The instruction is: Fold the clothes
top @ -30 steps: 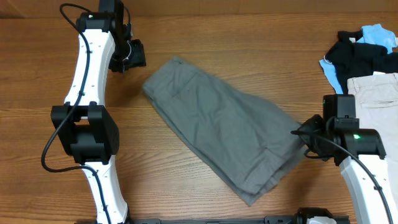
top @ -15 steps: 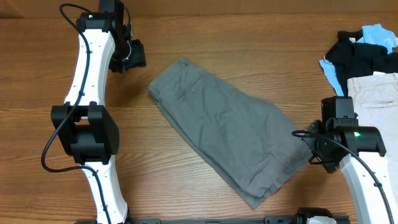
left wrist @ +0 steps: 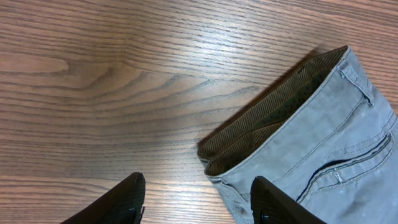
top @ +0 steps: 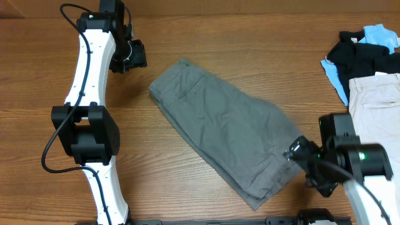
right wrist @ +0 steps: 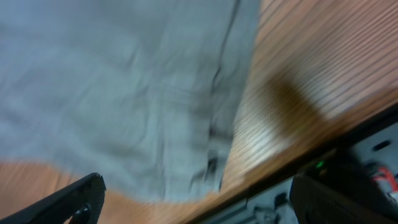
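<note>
The grey trousers (top: 228, 131) of the clothes lie folded and diagonal across the middle of the table. Their waistband (left wrist: 280, 118) and back pocket (left wrist: 348, 165) show in the left wrist view. My left gripper (top: 134, 56) hovers open just off the waistband corner at the upper left. In its own view it (left wrist: 196, 202) holds nothing, and its right finger (left wrist: 273, 202) hangs over the cloth's edge. My right gripper (top: 297, 152) stands open at the trousers' lower right end. Its blurred view shows the gripper (right wrist: 205, 202) wide above the grey cloth (right wrist: 124, 93), holding nothing.
A heap of other clothes sits at the far right: a black garment (top: 359, 56), a light-blue one (top: 378, 34) and beige trousers (top: 378, 103). The table's front edge (right wrist: 311, 155) runs close under my right gripper.
My right gripper opened and let go of the trousers' lower right end, then swung toward the front edge. The trousers settled flat. The left arm has not moved.
</note>
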Motion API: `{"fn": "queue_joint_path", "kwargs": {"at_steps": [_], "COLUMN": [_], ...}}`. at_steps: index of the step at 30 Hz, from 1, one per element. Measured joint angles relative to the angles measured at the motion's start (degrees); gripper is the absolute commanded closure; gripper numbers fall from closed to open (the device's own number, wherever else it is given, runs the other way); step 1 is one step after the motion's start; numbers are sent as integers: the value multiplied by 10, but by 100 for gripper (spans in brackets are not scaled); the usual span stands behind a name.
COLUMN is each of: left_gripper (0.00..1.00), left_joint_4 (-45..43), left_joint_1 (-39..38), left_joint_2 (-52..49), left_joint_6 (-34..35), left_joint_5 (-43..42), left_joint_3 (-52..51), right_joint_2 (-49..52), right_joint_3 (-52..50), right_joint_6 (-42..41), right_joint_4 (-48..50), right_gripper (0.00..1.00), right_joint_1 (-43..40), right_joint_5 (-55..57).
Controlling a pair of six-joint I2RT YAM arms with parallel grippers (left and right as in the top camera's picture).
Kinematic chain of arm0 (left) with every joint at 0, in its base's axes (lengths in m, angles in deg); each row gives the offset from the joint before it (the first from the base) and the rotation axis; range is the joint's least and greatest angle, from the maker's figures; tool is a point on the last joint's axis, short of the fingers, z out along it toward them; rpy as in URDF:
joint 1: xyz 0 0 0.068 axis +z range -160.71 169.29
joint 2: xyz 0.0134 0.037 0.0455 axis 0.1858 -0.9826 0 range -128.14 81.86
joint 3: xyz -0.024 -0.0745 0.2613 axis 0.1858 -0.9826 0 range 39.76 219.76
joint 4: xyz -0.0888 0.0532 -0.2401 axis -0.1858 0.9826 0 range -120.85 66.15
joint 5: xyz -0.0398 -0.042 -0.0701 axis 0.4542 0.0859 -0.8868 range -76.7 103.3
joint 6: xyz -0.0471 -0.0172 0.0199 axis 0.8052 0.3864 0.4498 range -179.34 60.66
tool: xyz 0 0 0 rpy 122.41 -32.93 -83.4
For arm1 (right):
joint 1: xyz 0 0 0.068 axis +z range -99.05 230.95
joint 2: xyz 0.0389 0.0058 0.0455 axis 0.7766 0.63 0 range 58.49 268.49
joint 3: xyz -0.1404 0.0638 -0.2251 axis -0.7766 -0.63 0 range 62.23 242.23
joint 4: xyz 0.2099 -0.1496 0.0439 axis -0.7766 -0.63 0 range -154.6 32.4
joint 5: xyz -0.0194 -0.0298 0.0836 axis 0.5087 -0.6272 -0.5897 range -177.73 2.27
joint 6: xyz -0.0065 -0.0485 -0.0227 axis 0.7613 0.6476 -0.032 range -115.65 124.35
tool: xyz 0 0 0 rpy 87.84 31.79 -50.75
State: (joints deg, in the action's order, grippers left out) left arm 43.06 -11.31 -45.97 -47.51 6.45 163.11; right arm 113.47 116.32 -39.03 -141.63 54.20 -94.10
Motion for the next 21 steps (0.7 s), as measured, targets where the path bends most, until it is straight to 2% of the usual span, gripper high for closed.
{"fn": "queue_joint_path", "kwargs": {"at_steps": [6,10,21], "left_gripper": [42,42,41], "left_joint_4": [2,4,7], "left_joint_1": [0,0,0], "left_joint_2": [0,0,0], "left_joint_6": [0,0,0], "left_joint_5": [0,0,0], "left_joint_3": [0,0,0], "right_joint_2": [-109,-147,-150], "right_joint_3": [-12,-57,-222], "right_joint_6": [1,-9,-32], "right_joint_4": [-11,-3,155], "right_gripper": [1,1,7], "right_joint_1": [53,70,73], "right_joint_5": [-84,-114,-178]}}
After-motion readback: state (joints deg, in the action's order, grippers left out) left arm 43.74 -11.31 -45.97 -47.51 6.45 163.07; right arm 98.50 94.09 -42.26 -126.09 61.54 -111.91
